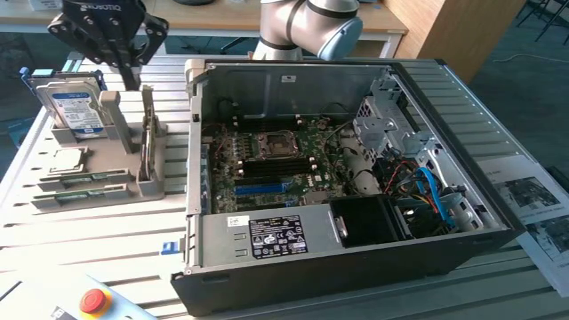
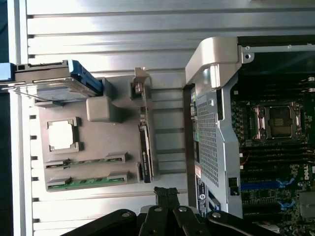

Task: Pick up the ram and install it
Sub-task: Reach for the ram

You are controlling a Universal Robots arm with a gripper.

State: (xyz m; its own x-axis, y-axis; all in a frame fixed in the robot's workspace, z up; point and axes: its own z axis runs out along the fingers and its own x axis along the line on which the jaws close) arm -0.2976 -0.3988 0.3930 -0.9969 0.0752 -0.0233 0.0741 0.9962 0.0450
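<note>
My fingers (image 2: 166,192) sit closest to the wrist cam: tips pressed together, nothing between them, so closed & empty. Past them is the grey parts tray (image 2: 98,142) on the slatted surface (image 2: 108,49). The ram (image 2: 83,161) stands on its long edge in its groove there, w/ its twin (image 2: 88,180) parallel & just beside it. Neither is touched or lifted, so the pick isn't done yet. From the exterior view I hang over the tray's right side, to the right of the hard drive (image 1: 76,107) standing on edge. Both sticks are at the tray's near end. So from my fingers the ram lies below, mostly toward the exterior view's left. The silver CPU chip (image 1: 68,159) sits between drive & ram. Of the two sticks, the ram is the one closer to me; the twin is one groove further. Long axis of both runs across the exterior view, left-right, one end aimed at the open PC case (image 1: 356,280), which stands just beside the tray on the exterior view's right. A thin card (image 1: 146,143) on edge stands between the sticks' ends & the case wall. In the case the motherboard (image 1: 307,143) lies open. Its dark slots look to run approx. the same way as the sticks, but I can't tell exactly.
</note>
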